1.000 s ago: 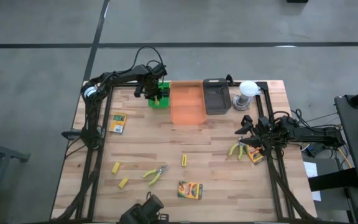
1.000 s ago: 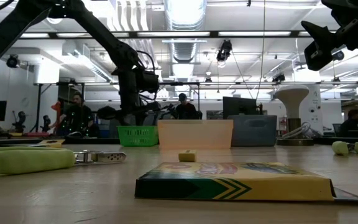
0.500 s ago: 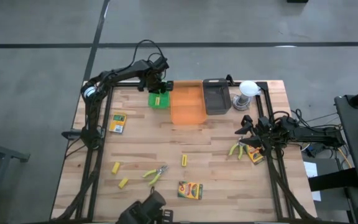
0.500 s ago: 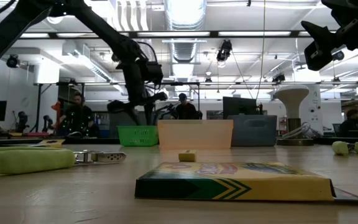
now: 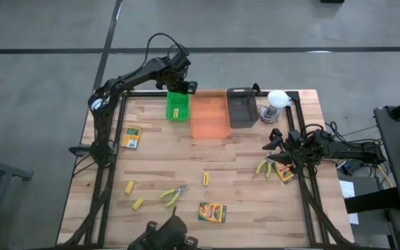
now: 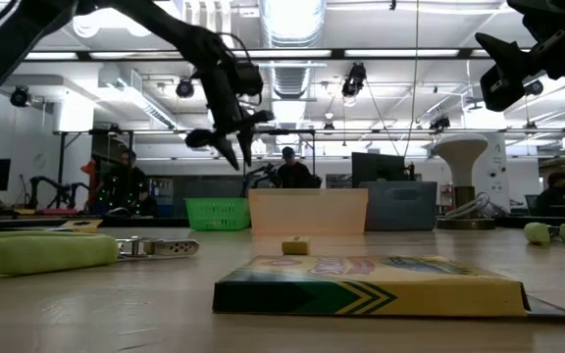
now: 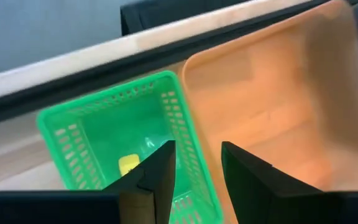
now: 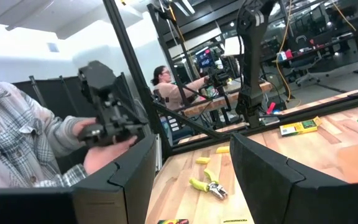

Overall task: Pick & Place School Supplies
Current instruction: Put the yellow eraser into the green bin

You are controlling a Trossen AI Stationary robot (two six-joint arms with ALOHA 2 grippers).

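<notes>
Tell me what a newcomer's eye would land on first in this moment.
The left hand hangs open above the green basket at the table's far edge, a short yellow block lying inside it. Beside the basket stand an orange tray and a dark tray. Crayon boxes, yellow blocks and yellow-handled pliers lie scattered over the near half of the table, while the right hand waits open at the right edge.

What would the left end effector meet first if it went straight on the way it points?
Probably the green tray; the left end effector aims near its wall beside the orange tray.
</notes>
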